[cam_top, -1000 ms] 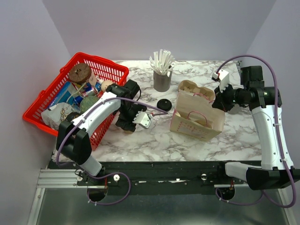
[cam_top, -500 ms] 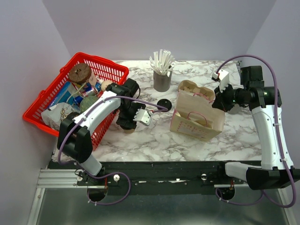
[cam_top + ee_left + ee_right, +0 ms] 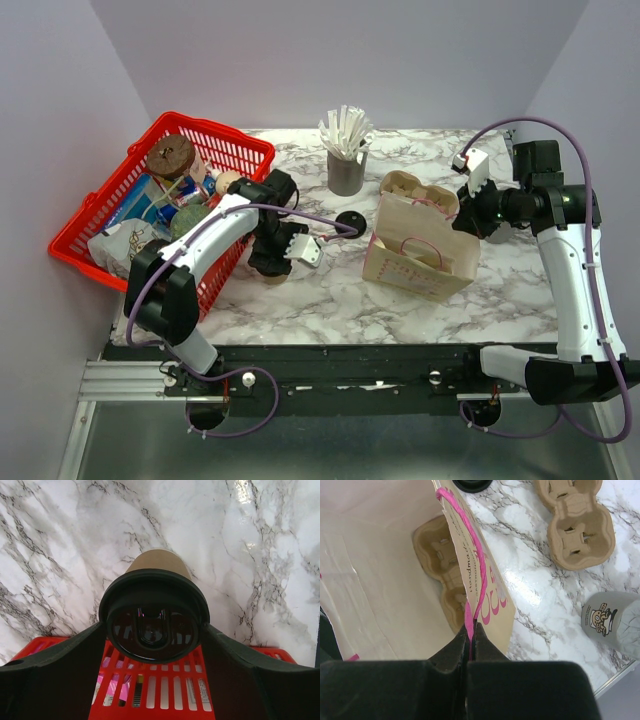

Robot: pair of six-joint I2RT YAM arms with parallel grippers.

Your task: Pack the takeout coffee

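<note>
**A:** Left gripper (image 3: 152,628), wrist view. The fingers are spread wide, one on each side of a round black plastic lid (image 3: 152,595). Both meet its rim. Clamped or only touching, I cannot tell.

**B:** What does the lid sit on?

**A:** A small tan paper cup (image 3: 159,560), upright on the white marble desk (image 3: 250,555) at centre frame. A red plastic slatted basket (image 3: 150,695) fills the bottom edge, near the cup.

**B:** And from overhead?

**A:** The cup is mostly hidden under the gripper, left of centre, by the basket's right side. A second round black lid (image 3: 349,221) lies loose on the desk to the upper right, apart from the cup.

**B:** Right gripper?

**A:** Right gripper (image 3: 471,630): its fingers are pressed together, pinching the pink cord handle (image 3: 475,611) of a tan paper bag with pink print (image 3: 425,265). The bag's mouth is open. A brown moulded-pulp two-cup carrier (image 3: 442,575) lies inside. Another pulp carrier (image 3: 575,525) sits on the desk beside the bag, upper right of that wrist frame. A grey cup (image 3: 612,622) is at the right edge. The overhead view shows white sticks standing in a different, metal container.
</note>
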